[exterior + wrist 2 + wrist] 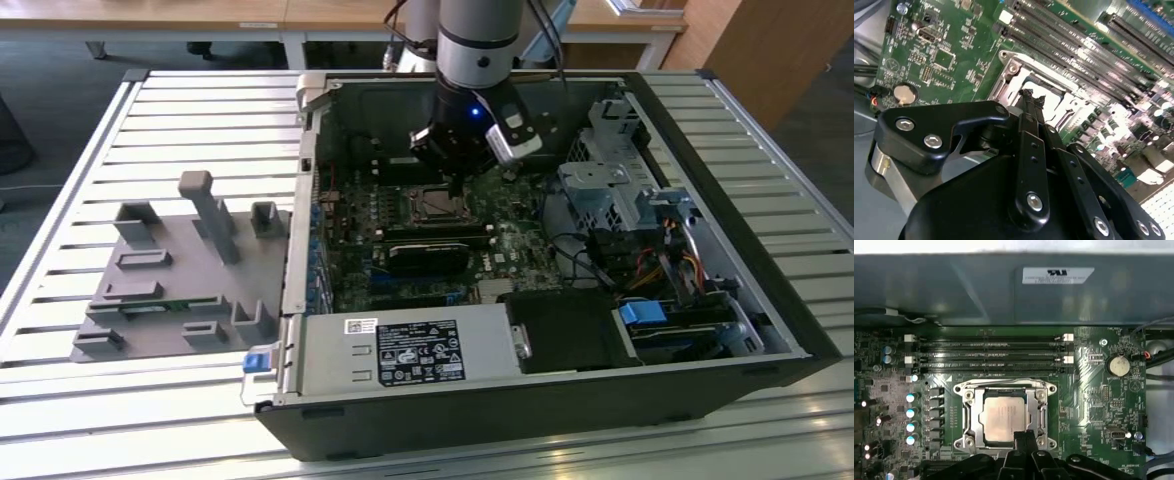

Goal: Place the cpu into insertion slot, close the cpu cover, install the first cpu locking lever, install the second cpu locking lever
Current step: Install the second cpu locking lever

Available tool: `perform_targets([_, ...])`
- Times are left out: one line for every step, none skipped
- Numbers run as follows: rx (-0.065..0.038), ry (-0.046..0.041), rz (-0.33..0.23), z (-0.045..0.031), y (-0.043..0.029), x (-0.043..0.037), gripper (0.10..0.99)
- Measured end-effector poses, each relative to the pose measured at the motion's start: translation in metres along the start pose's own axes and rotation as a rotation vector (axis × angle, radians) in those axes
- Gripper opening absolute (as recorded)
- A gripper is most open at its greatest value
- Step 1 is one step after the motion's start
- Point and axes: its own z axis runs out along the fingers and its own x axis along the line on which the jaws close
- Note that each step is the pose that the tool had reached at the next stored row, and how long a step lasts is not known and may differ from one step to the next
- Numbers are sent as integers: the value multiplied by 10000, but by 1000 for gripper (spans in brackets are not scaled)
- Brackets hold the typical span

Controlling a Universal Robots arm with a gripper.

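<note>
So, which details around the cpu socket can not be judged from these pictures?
- Whether the tool touches the cpu: its tip overlaps the cpu's edge in the first wrist view.
- The near side of the cpu cover: hidden behind the tool in the second wrist view.
- Locking lever positions: too small in the exterior view.

You see a slatted metal table (174,100) under bright light in the exterior view. Beyond it stand wooden desks (200,15) on white legs, over a dark floor (54,75). A wooden cabinet (774,50) stands at the exterior view's right.
</note>
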Motion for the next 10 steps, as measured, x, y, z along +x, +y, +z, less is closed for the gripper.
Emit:
perform_targets([1,16,0,0,-15,-1,106])
perform_targets([1,19,0,0,-30,-2,106])
perform_targets([-4,20,0,0,-49,-2,106])
perform_targets([-11,20,1,1,-69,-2,106])
perform_targets([-18,20,0,1,-87,-3,106])
perform_targets([-22,21,0,0,-105,-4,106])
perform_targets([-24,21,0,0,-121,-4,106])
perform_targets([-27,21,0,0,-137,-4,106])
perform_targets([-29,21,0,0,-153,-5,106])
perform_targets([-31,21,1,0,-168,-5,106])
